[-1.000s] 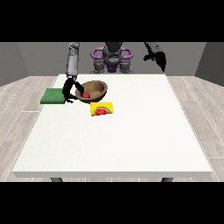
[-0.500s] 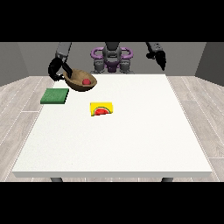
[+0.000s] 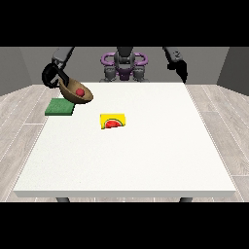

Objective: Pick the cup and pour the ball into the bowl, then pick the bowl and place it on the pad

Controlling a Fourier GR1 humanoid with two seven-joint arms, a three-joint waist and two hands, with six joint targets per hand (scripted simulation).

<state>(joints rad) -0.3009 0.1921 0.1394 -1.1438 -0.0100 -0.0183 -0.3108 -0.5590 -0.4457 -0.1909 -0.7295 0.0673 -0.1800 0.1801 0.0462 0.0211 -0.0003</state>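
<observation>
Bowl [image 3: 77, 93] with the red ball [image 3: 80, 92] inside hangs tilted from the hand [image 3: 54, 75] at the view's left, which grips its rim. Just below sits the green pad [image 3: 60, 107], ready for the bowl.

From my station I see the robot's lower body as dark grey, with a narrow grey waist above it. Purple rings curve out at each hip. Both upper arms look dark grey, ending in black forearms. The hand at the view's left [image 3: 50, 78] and the hand at the view's right [image 3: 181, 71] are black; a small pale marking seems to sit near the right-side wrist.
</observation>
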